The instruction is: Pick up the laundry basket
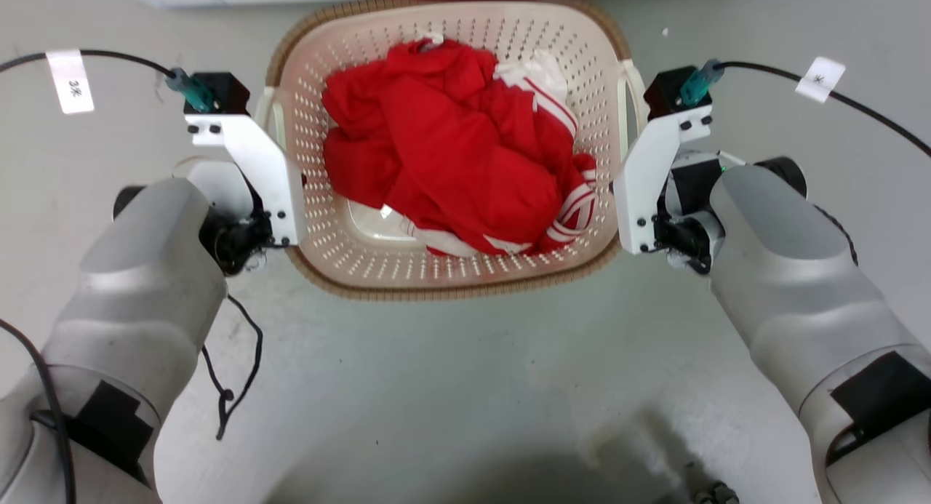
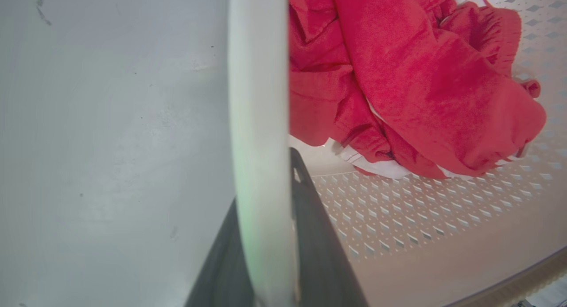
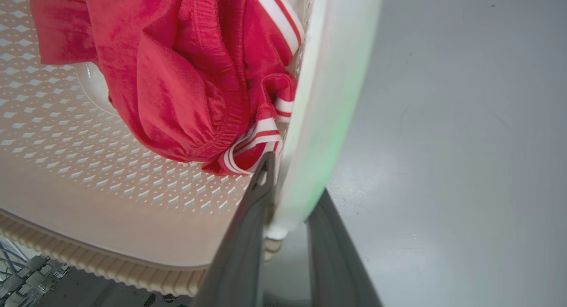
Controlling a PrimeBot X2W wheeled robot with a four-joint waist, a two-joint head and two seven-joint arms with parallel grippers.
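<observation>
Cream perforated-plastic laundry basket (image 1: 436, 268), red garments (image 1: 451, 148) inside, over grey floor (image 1: 465, 388), contact unclear, clamped by left gripper (image 2: 263, 178) narrow on one white side handle (image 2: 259, 99) and right gripper (image 3: 294, 174) on the other; judged liable to tip or slip if raised unevenly.

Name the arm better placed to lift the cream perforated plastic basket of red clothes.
Left, narrowly. The left gripper closes squarely on a white side handle of the cream perforated plastic laundry basket; the right gripper straddles its handle near the end, a gap showing. Lifting probably needs both.
</observation>
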